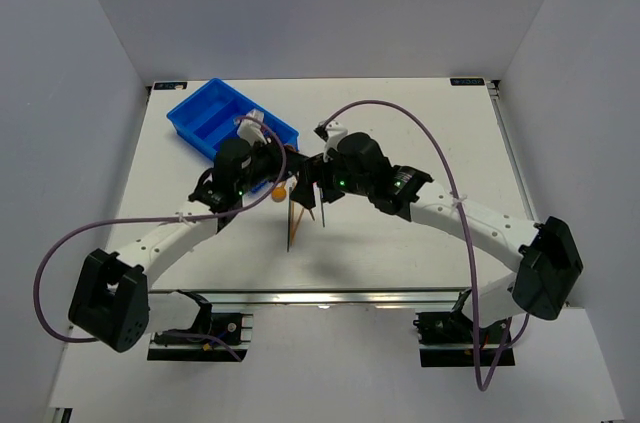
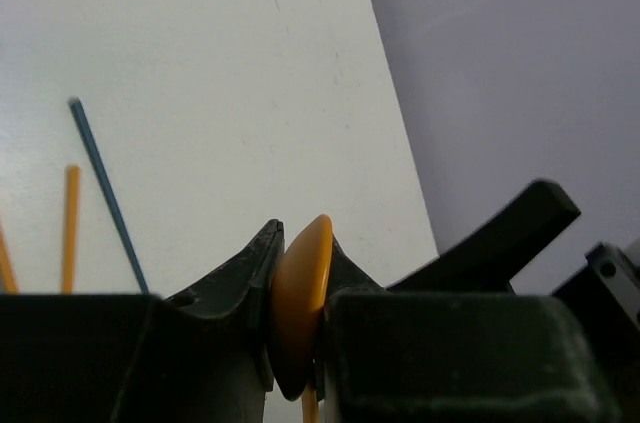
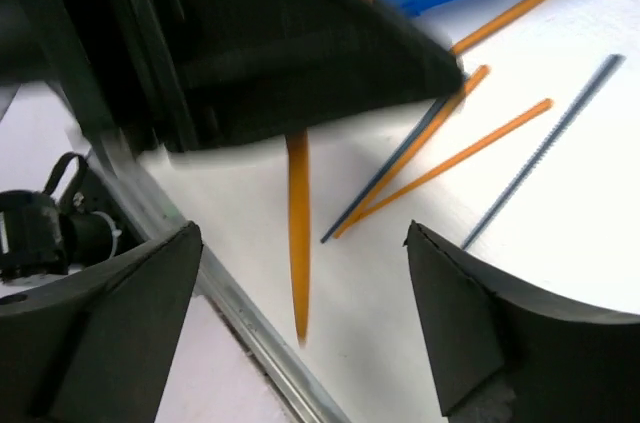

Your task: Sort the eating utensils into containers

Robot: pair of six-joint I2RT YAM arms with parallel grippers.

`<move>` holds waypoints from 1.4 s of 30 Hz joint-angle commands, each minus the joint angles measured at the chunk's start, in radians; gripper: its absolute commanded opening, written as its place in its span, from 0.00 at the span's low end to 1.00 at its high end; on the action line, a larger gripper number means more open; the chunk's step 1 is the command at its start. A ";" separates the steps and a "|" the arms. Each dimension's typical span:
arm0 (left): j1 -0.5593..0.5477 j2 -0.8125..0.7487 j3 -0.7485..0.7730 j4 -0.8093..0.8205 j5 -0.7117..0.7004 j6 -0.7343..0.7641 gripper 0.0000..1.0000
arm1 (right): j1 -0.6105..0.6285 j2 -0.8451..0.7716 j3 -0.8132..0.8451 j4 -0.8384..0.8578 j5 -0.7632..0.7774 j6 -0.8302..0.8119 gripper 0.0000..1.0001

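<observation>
Orange spoon (image 2: pixel 300 293) is pinched by its bowl in left gripper (image 2: pixel 300 245), held above table (image 1: pixel 400 123) just right of blue tray (image 1: pixel 190 121). Long axis is steep, handle tip down. Right gripper (image 3: pixel 300 243) is spread wide, nothing held.

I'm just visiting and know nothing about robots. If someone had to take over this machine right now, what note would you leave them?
Left pincer: shut on the orange spoon, gripping its bowl, with the handle pointing down.
Right pincer: open and empty, with the spoon's handle between its fingers.
Blue tray: far left of the table; I cannot tell what is in it.
Loose on the table: orange sticks, a blue stick, a grey stick.
Done: spoon picked up.
Left: carry it to the tray, then sort the sticks.
</observation>
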 commanded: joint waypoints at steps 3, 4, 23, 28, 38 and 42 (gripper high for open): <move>0.177 0.085 0.314 -0.354 0.042 0.306 0.00 | -0.072 -0.144 -0.030 -0.042 0.158 0.018 0.89; 0.206 0.115 0.370 -0.394 0.049 0.349 0.00 | -0.093 -0.167 -0.050 -0.052 0.161 0.019 0.89; 0.305 0.968 1.224 -0.037 -0.847 1.385 0.00 | -0.198 -0.552 -0.431 -0.057 -0.026 -0.027 0.89; 0.351 1.054 1.259 0.003 -0.832 1.402 0.00 | -0.198 -0.615 -0.469 -0.094 -0.037 -0.028 0.89; 0.434 1.125 1.242 0.093 -0.708 1.402 0.00 | -0.196 -0.520 -0.489 -0.022 -0.050 -0.001 0.89; 0.483 1.148 1.183 0.135 -0.686 1.378 0.00 | -0.186 -0.444 -0.455 0.004 -0.057 0.002 0.89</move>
